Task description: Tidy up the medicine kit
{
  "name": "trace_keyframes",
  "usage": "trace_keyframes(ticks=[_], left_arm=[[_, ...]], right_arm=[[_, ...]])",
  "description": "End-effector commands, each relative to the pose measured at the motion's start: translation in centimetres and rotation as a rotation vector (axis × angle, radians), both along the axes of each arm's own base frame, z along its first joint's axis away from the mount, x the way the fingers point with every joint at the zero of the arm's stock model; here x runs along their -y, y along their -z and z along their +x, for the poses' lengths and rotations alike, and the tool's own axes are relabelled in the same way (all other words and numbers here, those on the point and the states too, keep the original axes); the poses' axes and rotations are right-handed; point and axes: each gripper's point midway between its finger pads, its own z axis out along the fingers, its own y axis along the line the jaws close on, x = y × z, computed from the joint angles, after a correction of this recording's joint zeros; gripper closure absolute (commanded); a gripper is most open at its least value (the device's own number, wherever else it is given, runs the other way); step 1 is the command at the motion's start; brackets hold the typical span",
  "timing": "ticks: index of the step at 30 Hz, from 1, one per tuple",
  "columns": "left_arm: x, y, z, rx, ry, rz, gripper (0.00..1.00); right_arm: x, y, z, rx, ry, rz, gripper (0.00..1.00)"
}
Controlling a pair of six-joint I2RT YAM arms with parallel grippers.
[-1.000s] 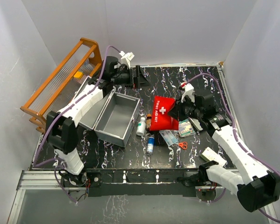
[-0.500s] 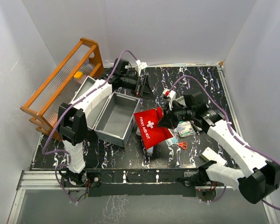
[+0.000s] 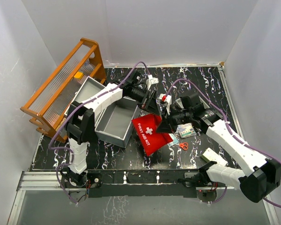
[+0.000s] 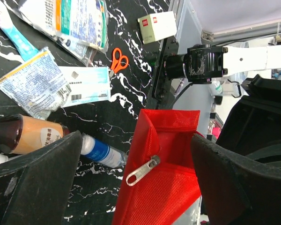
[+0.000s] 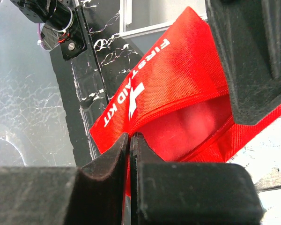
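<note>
The red first aid pouch (image 3: 151, 133) is held up off the table, tilted, with its mouth open. My right gripper (image 3: 166, 123) is shut on the pouch's top edge; in the right wrist view the jaws (image 5: 130, 140) pinch the red fabric (image 5: 178, 89). My left gripper (image 3: 154, 105) is open just behind the pouch. In the left wrist view its gripper (image 4: 136, 137) straddles the pouch's open corner (image 4: 168, 140), with the silver zipper pull (image 4: 143, 170) between the fingers, not touched.
An open grey metal case (image 3: 113, 119) stands left of the pouch, an orange rack (image 3: 61, 84) behind it. Loose on the table: orange scissors (image 4: 119, 60), a white box (image 4: 157, 26), packets (image 4: 35, 86), a blue-white bottle (image 4: 103, 151), a brown bottle (image 4: 25, 139).
My right gripper has carried the pouch left and towards the front. My left arm has swung from the back of the table to the pouch's open end.
</note>
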Motion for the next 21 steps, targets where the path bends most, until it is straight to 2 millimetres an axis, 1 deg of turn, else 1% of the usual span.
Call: trace_keyframes(ticks=[1, 2, 4, 6, 8, 10, 12, 14, 16, 18, 19, 20, 21], left_arm=[[0.0, -0.8, -2.2, -0.041, 0.093, -0.049, 0.05], [0.0, -1.1, -2.2, -0.034, 0.097, -0.058, 0.07], [0.0, -1.7, -2.3, -0.026, 0.104, -0.077, 0.18], [0.0, -2.3, -2.4, -0.021, 0.11, -0.088, 0.33], [0.1, -3.1, -2.2, -0.002, 0.109, -0.097, 0.46], [0.2, -3.9, -2.1, 0.014, 0.11, -0.113, 0.63], [0.3, -4.9, -2.3, 0.016, 0.119, -0.139, 0.76], [0.3, -5.8, -2.5, 0.024, 0.129, -0.166, 0.87], [0.2, -6.4, -2.5, 0.049, 0.125, -0.174, 0.99], [0.2, -6.9, -2.2, 0.092, 0.106, -0.169, 1.0], [0.2, -7.3, -2.0, 0.117, 0.094, -0.171, 1.0], [0.2, -7.7, -1.8, 0.149, 0.082, -0.173, 1.0], [0.1, -8.1, -1.4, 0.186, 0.066, -0.173, 1.0]], right_arm=[[-0.6, -3.1, 0.1, 0.108, -0.036, 0.067, 1.0], [-0.6, -3.2, 0.1, 0.111, -0.037, 0.067, 1.0], [-0.6, -3.1, 0.0, 0.11, -0.038, 0.068, 1.0], [-0.6, -3.0, 0.1, 0.112, -0.036, 0.065, 1.0], [-0.5, -3.0, 0.1, 0.115, -0.032, 0.063, 1.0], [-0.4, -3.0, 0.0, 0.12, -0.027, 0.061, 1.0], [-0.3, -3.1, 0.0, 0.127, -0.02, 0.062, 1.0], [-0.2, -3.3, -0.1, 0.135, -0.014, 0.066, 1.0], [0.0, -3.4, -0.2, 0.139, -0.004, 0.066, 1.0], [0.1, -3.5, 0.2, 0.129, 0.032, 0.06, 1.0], [0.2, -3.5, 0.5, 0.124, 0.055, 0.054, 0.96], [0.2, -3.6, 0.5, 0.118, 0.065, 0.052, 0.82], [0.3, -3.7, 0.6, 0.111, 0.079, 0.047, 0.65]])
